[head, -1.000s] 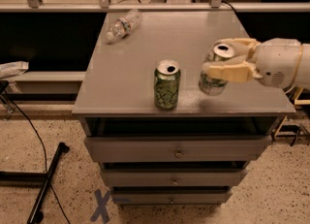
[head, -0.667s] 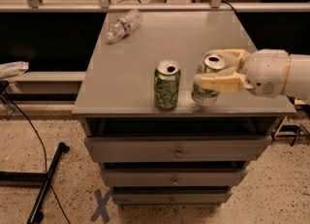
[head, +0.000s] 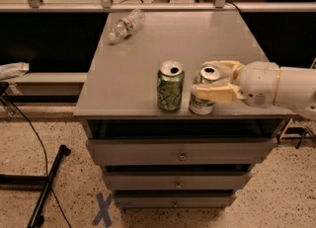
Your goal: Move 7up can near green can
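Note:
The green can [head: 170, 87], mottled green with a silver top, stands upright near the front edge of the grey cabinet top [head: 148, 54]. The 7up can [head: 202, 102], pale silver-white with green script, stands just to its right, close beside it with a narrow gap. My gripper [head: 207, 81] comes in from the right on a white arm. Its cream fingers [head: 212, 94] wrap around the 7up can, one in front and one behind. The can's base appears to rest on the cabinet top.
A clear plastic bottle [head: 126, 24] lies on its side at the cabinet's back left. Drawers [head: 180, 152] run below the top. A metal rail [head: 158, 6] runs behind the cabinet. A black stand and cable [head: 47, 182] lie on the floor at left.
My gripper has carried the 7up can leftward and down, from well right of the green can to just beside it near the front edge.

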You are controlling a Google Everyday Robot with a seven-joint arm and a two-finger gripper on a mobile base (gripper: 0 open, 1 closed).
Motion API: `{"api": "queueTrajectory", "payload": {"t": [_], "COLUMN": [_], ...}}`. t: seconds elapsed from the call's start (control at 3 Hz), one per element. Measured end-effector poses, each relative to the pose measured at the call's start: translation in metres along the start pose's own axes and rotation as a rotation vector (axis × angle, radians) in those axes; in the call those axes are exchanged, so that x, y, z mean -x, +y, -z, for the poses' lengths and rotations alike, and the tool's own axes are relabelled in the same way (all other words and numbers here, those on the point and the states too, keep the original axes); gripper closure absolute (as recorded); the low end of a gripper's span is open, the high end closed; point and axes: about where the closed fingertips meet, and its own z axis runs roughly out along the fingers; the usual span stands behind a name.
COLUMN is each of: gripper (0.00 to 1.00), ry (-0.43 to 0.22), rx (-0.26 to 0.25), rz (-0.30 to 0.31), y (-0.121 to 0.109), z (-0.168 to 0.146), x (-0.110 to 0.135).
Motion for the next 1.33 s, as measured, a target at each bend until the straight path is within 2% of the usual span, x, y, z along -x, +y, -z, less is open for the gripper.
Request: {"api": "queueTrajectory", "payload": {"t": [0.33, 0.67, 1.0, 1.33], "gripper": [0.12, 0.0, 0.0, 0.0], "ry": [0.002, -0.009, -0.037, -0.037], "rx": [-0.04, -0.099, -0.178, -0.221], "rz": [0.013, 0.043, 0.069, 0.078], "y": [-0.012, -0.037, -0.07, -0.083], "z": [0.001, 0.014, 0.052, 0.12], "x": [-0.009, -0.005, 0.011, 0.019]}}
